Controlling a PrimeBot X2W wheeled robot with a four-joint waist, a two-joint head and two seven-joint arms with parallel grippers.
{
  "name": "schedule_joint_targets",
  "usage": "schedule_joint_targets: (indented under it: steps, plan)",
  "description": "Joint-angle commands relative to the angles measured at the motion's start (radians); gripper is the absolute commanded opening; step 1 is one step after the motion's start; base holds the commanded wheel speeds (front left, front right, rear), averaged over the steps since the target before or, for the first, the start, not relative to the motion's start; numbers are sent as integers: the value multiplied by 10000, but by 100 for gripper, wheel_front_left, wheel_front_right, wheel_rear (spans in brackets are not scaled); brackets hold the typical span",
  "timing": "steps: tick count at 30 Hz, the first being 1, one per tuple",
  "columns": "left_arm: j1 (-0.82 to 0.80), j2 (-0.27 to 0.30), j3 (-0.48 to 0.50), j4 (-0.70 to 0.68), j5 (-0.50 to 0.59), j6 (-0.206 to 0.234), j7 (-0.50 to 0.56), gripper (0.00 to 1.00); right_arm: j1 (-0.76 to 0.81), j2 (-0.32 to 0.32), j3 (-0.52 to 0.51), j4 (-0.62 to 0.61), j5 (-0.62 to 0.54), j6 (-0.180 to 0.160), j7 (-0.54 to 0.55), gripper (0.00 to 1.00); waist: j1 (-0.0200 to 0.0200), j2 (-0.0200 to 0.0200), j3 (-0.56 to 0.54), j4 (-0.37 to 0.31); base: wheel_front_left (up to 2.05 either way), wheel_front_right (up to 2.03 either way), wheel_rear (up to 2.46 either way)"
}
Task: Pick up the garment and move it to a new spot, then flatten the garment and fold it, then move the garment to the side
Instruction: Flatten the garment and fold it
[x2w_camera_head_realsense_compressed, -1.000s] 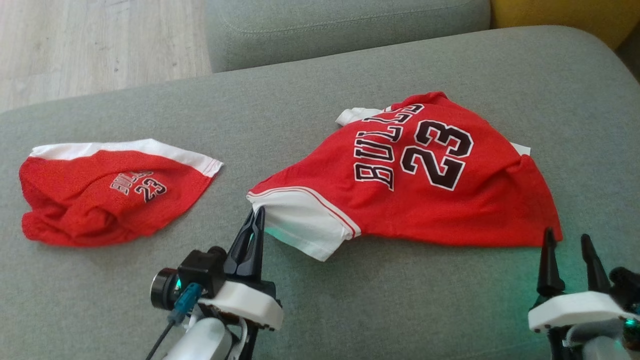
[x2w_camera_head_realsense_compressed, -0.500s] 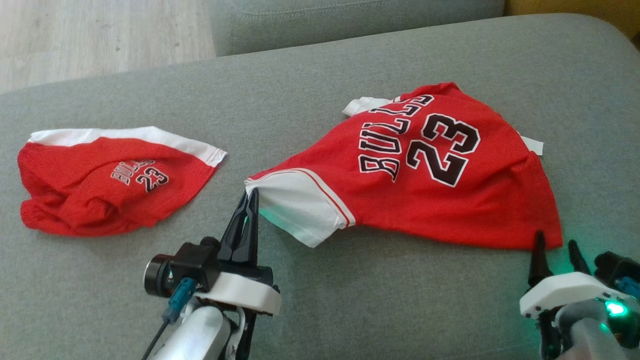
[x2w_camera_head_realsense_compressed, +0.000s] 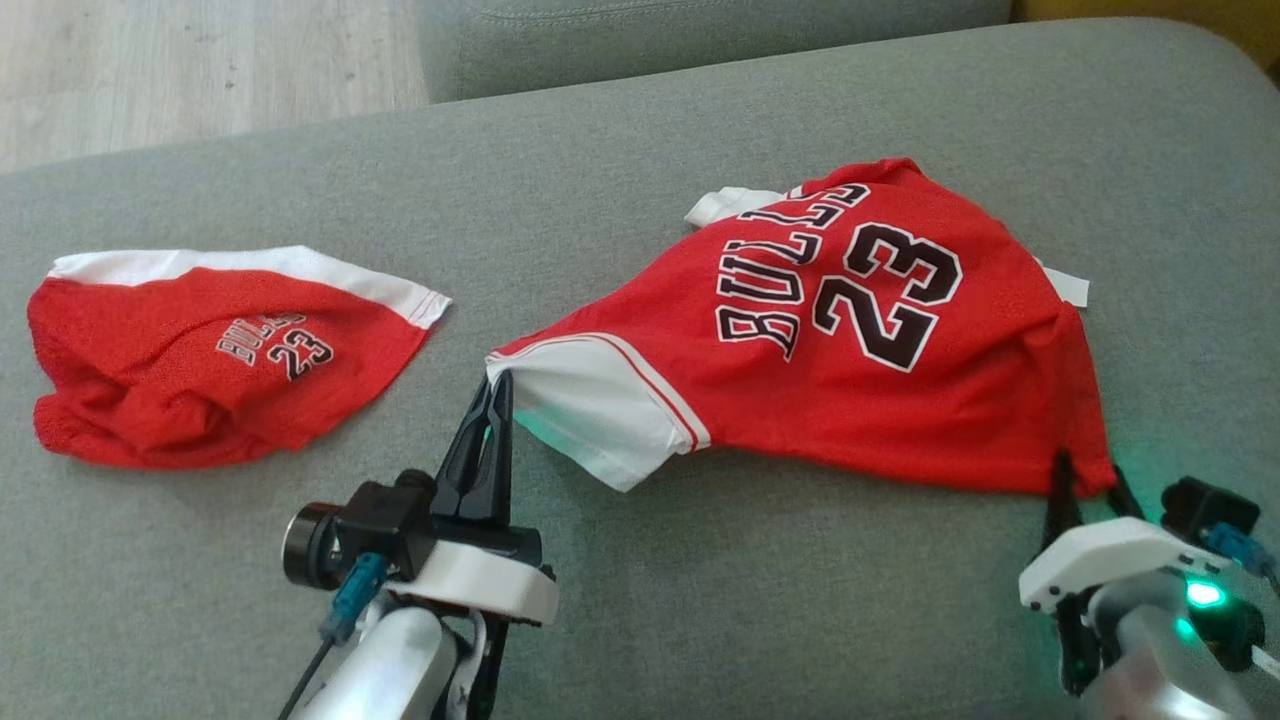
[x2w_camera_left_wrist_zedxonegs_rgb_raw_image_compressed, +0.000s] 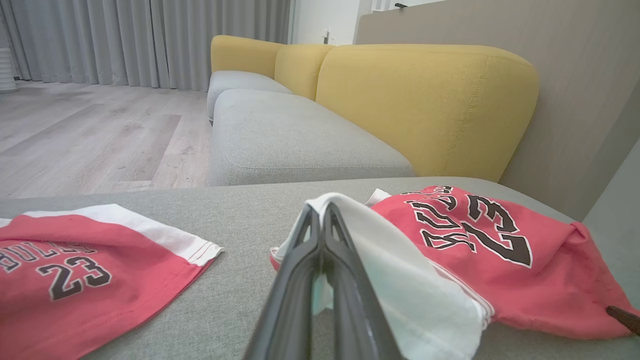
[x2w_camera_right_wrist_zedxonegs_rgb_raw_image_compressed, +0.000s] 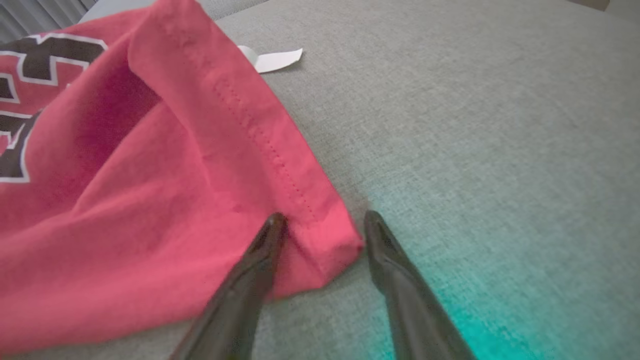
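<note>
The garment (x2w_camera_head_realsense_compressed: 880, 350) is a red "BULLS 23" jersey with white sleeves, spread on the grey sofa cushion (x2w_camera_head_realsense_compressed: 700, 600). My left gripper (x2w_camera_head_realsense_compressed: 497, 385) is shut on the edge of its white sleeve (x2w_camera_head_realsense_compressed: 590, 410) and holds that edge a little above the cushion. The left wrist view shows the pinched white cloth draped over my left gripper (x2w_camera_left_wrist_zedxonegs_rgb_raw_image_compressed: 320, 212), with the garment (x2w_camera_left_wrist_zedxonegs_rgb_raw_image_compressed: 500, 250) lying to its right. My right gripper (x2w_camera_head_realsense_compressed: 1090, 470) is open at the near right hem corner. In the right wrist view my right gripper (x2w_camera_right_wrist_zedxonegs_rgb_raw_image_compressed: 324, 217) straddles that corner of the garment (x2w_camera_right_wrist_zedxonegs_rgb_raw_image_compressed: 125, 200).
Red and white shorts (x2w_camera_head_realsense_compressed: 220, 360) with the same print lie crumpled at the left of the cushion. A white label (x2w_camera_right_wrist_zedxonegs_rgb_raw_image_compressed: 272, 59) pokes out beyond the jersey. A second grey seat (x2w_camera_left_wrist_zedxonegs_rgb_raw_image_compressed: 290, 145), yellow backrests (x2w_camera_left_wrist_zedxonegs_rgb_raw_image_compressed: 425, 100) and a wooden floor (x2w_camera_head_realsense_compressed: 200, 60) lie beyond.
My right gripper has moved down onto the jersey's hem corner, so the corner now sits between its fingers. The left gripper keeps its hold on the sleeve. The head camera has shifted slightly.
</note>
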Motion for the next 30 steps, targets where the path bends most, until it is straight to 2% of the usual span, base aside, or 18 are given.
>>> schedule_joint_targets:
  steps: [1, 7, 11, 14, 18, 24, 30]
  plan:
    - [-514, 59, 393, -261, 87, -19, -115, 0, -225, 65, 419, 158, -24, -7, 43, 0, 0, 0, -6, -3, 0, 0, 0]
    - [-499, 85, 436, -187, 46, -42, -118, 0, -408, 65, 677, -316, 215, -7, 4, 0, 0, 0, -116, -48, 0, 0, 0]
    - [-506, 136, 547, -165, -56, -74, -119, 0, -221, 65, 1297, -1525, 744, -7, 0, 0, 0, 0, -315, -133, 0, 0, 0]
    - [-498, 123, 734, -329, -307, -178, -120, 0, -72, 65, 2074, -2537, 1809, -7, -1, 0, 0, 0, -499, -222, 0, 0, 0]
    - [-640, 203, 1083, -670, -749, -347, -52, 0, 74, 65, 2645, -4110, 2153, -7, 68, 0, 0, 0, -815, -305, 0, 0, 0]
    - [-1676, 281, 1670, -1237, -1425, -598, 441, 0, -244, 34, 2724, -6668, 1965, -7, 1295, 0, 0, 0, -1259, -358, 0, 0, 0]
    - [-3884, 111, 2602, -1717, -2140, -736, 709, 0, -1771, -554, 2706, -8954, 1832, -7, 2591, 0, 0, 0, -1601, -448, 0, 0, 0]
